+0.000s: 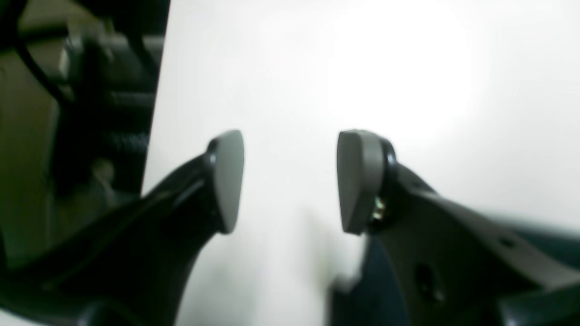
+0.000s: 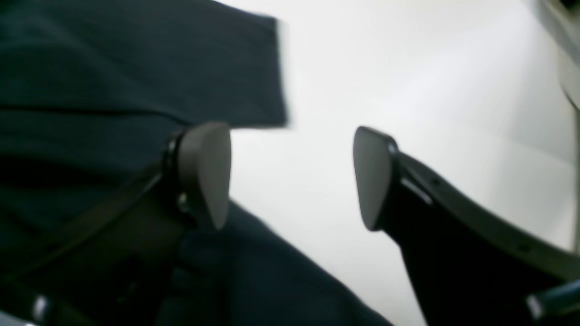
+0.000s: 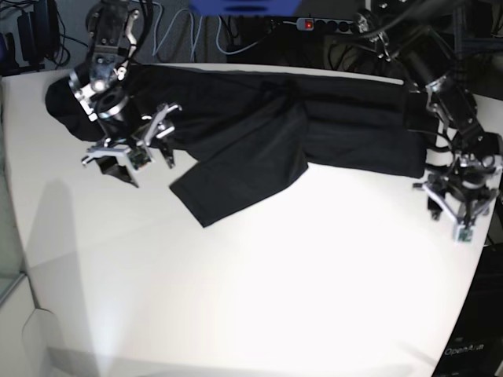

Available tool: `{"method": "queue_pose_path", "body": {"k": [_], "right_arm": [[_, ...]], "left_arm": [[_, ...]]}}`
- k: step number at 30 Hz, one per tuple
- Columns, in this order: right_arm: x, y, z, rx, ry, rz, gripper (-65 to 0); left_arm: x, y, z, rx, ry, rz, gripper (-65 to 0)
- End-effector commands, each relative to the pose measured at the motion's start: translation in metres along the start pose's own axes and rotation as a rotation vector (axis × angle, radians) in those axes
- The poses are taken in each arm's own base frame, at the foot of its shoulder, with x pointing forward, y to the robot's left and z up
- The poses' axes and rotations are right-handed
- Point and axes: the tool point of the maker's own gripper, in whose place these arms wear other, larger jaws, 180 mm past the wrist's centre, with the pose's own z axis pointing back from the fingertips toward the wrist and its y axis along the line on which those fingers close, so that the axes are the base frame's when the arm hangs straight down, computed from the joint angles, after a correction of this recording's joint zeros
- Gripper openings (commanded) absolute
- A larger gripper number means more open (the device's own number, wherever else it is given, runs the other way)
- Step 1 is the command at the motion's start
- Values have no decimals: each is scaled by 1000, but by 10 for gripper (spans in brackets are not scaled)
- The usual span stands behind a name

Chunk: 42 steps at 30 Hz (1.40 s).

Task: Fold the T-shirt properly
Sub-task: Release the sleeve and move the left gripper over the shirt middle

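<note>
The black T-shirt [image 3: 259, 126] lies spread along the far side of the white table [image 3: 236, 298], with one sleeve or flap folded toward the front [image 3: 236, 177]. My right gripper [image 3: 145, 161] hovers at the shirt's left end, open. In the right wrist view, the right gripper [image 2: 292, 176] holds nothing; bare table shows between its pads, and the T-shirt [image 2: 136, 68] lies to their left and below. My left gripper [image 3: 453, 214] is off the shirt's right end, near the table's right edge. In the left wrist view, the left gripper [image 1: 290, 181] is open over bare table, with a bit of T-shirt [image 1: 371, 280] underneath one finger.
A power strip [image 3: 322, 23] and cables lie behind the table's far edge. The left wrist view shows the table's edge [image 1: 154, 136] with dark equipment beyond it. White tabletop stretches in front of the shirt.
</note>
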Motion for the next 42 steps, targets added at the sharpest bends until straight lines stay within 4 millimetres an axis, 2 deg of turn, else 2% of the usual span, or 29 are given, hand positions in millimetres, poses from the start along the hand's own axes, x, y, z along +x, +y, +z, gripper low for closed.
{"method": "queue_pose_path", "body": {"k": [1, 5, 8, 10, 13, 16, 18, 20, 24, 32, 37, 42], "right_arm": [[3, -20, 7, -54, -22, 3, -254], [-20, -63, 28, -182, 36, -17, -254], [-34, -90, 47, -271, 73, -30, -254], [-42, -104, 59, -321, 95, -38, -254], [-58, -122, 78, -390, 137, -55, -255], [-68, -134, 92, -438, 160, -67, -255], [-72, -138, 97, -455, 170, -71, -255], [-75, -140, 101, -467, 178, -75, -255], [-75, -140, 101, -468, 180, -76, -255], [-73, -139, 99, -463, 174, -75, -255], [-73, -139, 99, -463, 174, -75, -255], [-72, -139, 98, -464, 171, -76, -255]], "left_arm": [[37, -6, 0, -16, -94, -26, -329], [99, -74, -9, -152, -202, -106, -329], [145, -130, -4, -254, -290, -157, -329], [160, -170, 1, -330, -322, -195, -327], [161, -241, 6, -457, -310, -315, -326], [143, -302, 10, -564, -267, -477, -325], [131, -328, 13, -609, -249, -565, -325], [121, -345, 17, -646, -236, -613, -325], [114, -367, 26, -690, -245, -680, -325], [110, -418, 66, -752, -338, -908, -325], [91, -405, 46, -565, -237, -1057, -325], [77, -401, 47, -527, -181, -1063, -325]]}}
